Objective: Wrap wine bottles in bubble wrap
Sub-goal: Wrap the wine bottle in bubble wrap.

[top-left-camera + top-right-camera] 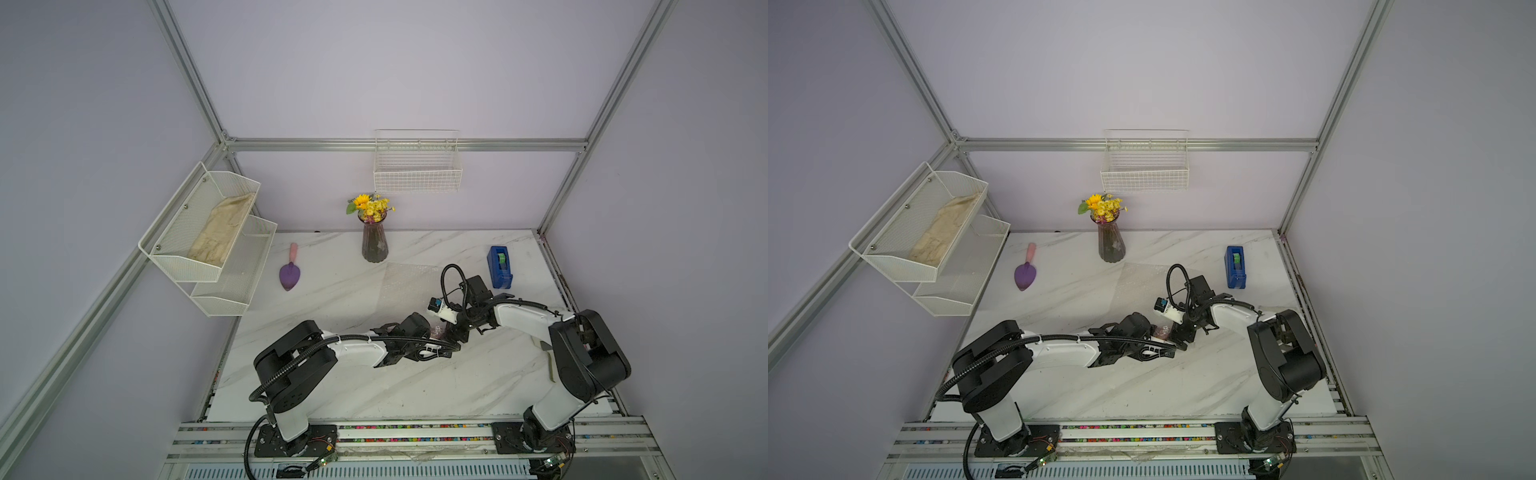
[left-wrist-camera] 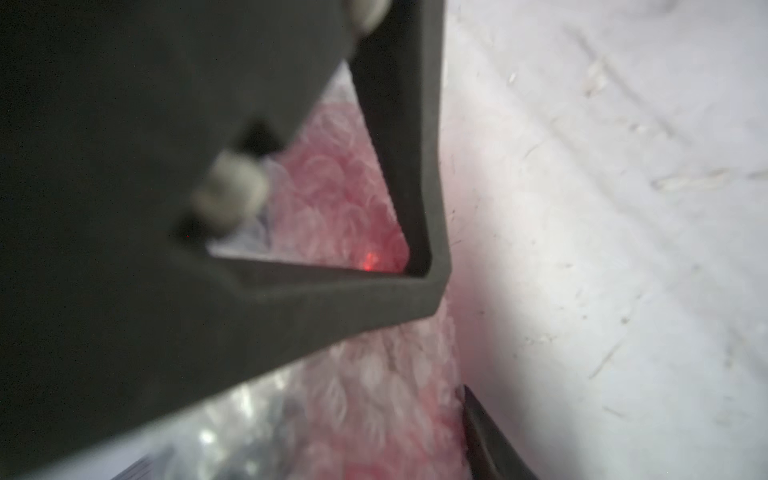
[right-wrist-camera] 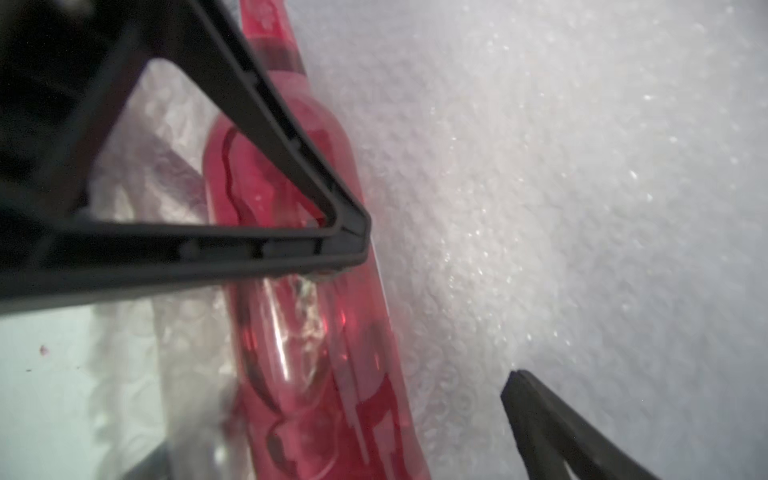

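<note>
The wine bottle (image 3: 299, 332), clear glass with pink-red liquid, lies on the bubble wrap (image 3: 582, 208) in mid-table, with a flap of wrap folded up along one side. Both top views show only a pink sliver of the bottle (image 1: 439, 331) (image 1: 1162, 331) between the two wrists. The flat sheet of bubble wrap (image 1: 409, 286) stretches toward the vase. My left gripper (image 2: 449, 349) (image 1: 451, 343) is closed round the bottle through the pink-tinted wrap (image 2: 374, 395), both fingers touching it. My right gripper (image 3: 440, 307) (image 1: 455, 332) is open over the bottle; one finger crosses it, the other hangs over bare wrap.
A dark vase of yellow flowers (image 1: 374, 245) stands at the back. A blue tape dispenser (image 1: 500, 267) sits at the back right, a purple trowel (image 1: 289, 272) at the left. A wire basket (image 1: 417, 170) hangs on the back wall, mesh shelves (image 1: 208, 232) on the left wall.
</note>
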You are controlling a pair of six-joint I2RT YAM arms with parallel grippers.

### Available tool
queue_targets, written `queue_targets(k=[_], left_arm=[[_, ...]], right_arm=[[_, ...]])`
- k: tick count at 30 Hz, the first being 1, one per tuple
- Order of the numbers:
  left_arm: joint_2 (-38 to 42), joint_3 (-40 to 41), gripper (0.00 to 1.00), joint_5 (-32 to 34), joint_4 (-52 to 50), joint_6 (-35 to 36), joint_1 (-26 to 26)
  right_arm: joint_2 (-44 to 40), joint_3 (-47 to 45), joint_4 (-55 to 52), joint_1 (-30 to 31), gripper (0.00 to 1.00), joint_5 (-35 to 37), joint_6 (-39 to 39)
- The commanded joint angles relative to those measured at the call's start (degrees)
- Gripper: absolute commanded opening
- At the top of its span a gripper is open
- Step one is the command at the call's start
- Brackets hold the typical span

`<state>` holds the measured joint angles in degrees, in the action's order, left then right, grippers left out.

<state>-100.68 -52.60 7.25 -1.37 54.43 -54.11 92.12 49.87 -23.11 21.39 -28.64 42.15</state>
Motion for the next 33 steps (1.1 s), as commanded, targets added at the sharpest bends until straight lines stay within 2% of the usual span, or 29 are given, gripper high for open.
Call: queue_targets(k=[1,4,8,9,15,22,28,33], left_arm=[[-3.9,-3.8,0.36,-4.9,-21.3,-12.2,3.1],[-4.4,-9.4,0.36,-9.3,-30.1,-15.3,4.9],[-5.5,-15.7,0.36,-14.0,-39.4,-16.2,6.4],[-6.2,-17.6,0.36,-14.7,-41.9,-16.2,6.7],[-12.3,-28.5,0.36,-20.8,-54.7,-17.0,9.4],[-22.3,-41.2,0.37,-29.4,-69.2,-15.5,13.5],[-29.0,-49.0,0.37,-34.6,-74.9,-14.8,14.5],[-30.8,-51.3,0.38,-34.4,-76.0,-15.4,14.5]], right_arm=[[-12.3,-1.8,11.4,-0.1,0.97,-1.7,-6.0],[-22.8,-6.1,18.7,-2.0,0.97,6.5,-7.7],[-32.8,-9.1,22.3,-3.0,0.97,12.1,-9.4],[-35.1,-9.7,21.9,-3.0,0.97,12.1,-9.3],[-45.2,-11.5,6.3,-3.0,0.97,8.5,2.1],[-56.4,-16.0,-0.2,-2.6,0.96,7.8,10.3],[-56.7,-15.0,-7.8,0.2,0.91,7.2,18.5],[-52.0,-15.7,-5.7,11.0,0.9,16.1,20.1]])
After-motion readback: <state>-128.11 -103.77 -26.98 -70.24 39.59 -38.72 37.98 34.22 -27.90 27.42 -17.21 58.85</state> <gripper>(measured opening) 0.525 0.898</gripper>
